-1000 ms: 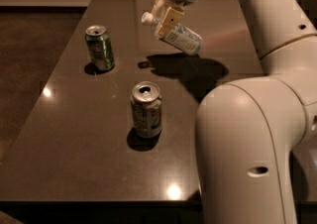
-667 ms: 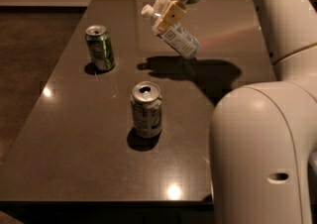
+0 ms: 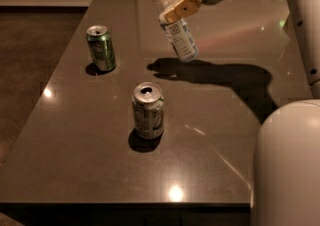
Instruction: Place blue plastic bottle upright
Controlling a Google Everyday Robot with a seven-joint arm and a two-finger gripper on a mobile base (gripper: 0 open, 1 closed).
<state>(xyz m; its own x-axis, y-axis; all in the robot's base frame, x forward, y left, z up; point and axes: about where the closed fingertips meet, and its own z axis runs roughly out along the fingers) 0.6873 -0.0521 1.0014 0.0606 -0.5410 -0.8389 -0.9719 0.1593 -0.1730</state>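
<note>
The blue plastic bottle (image 3: 179,35) is clear with a white cap and a pale printed label. It hangs in the air above the far middle of the dark table (image 3: 90,160), tilted, cap up and to the left, base down and to the right. My gripper (image 3: 176,6) is shut on the bottle's upper part, near the neck. The arm reaches in from the upper right. The bottle's shadow lies on the table just below it.
A green can (image 3: 101,48) stands upright at the far left of the table. A white-and-green can (image 3: 148,109) stands upright near the middle, in front of the bottle. My white arm (image 3: 287,165) fills the lower right corner.
The bottle has turned from lying nearly sideways in the gripper toward upright, cap now higher. The arm has swung up and back; both cans stand unmoved.
</note>
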